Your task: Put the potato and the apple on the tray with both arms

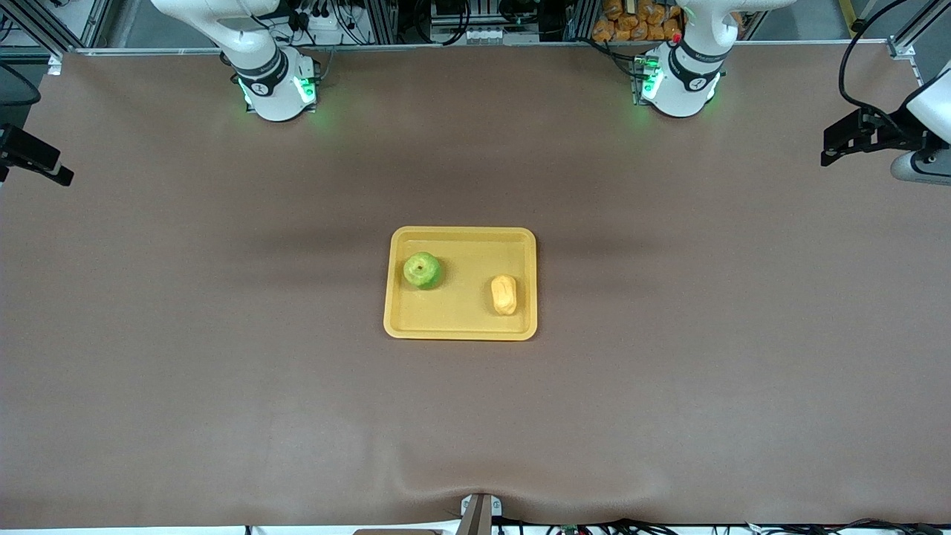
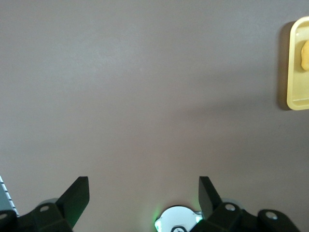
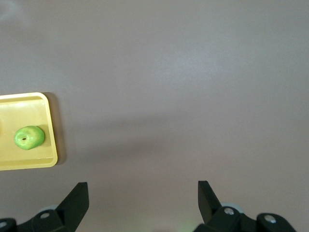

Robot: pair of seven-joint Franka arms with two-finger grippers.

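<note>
The yellow-orange tray (image 1: 461, 316) lies in the middle of the table. The green apple (image 1: 422, 270) rests on it toward the right arm's end. The yellow-orange potato (image 1: 504, 294) rests on it toward the left arm's end. Neither gripper touches them. My left gripper (image 2: 144, 193) is open and empty, high over bare table by its own base, with the tray's edge (image 2: 295, 72) and the potato (image 2: 305, 54) at the rim of its view. My right gripper (image 3: 143, 195) is open and empty over bare table; its view shows the tray (image 3: 29, 104) and the apple (image 3: 29, 137).
The brown table cover (image 1: 223, 371) surrounds the tray. The arm bases (image 1: 275, 89) (image 1: 680, 85) stand along the table's edge farthest from the front camera. My black grippers overhang the table at the left arm's end (image 1: 854, 137) and at the right arm's end (image 1: 33, 160).
</note>
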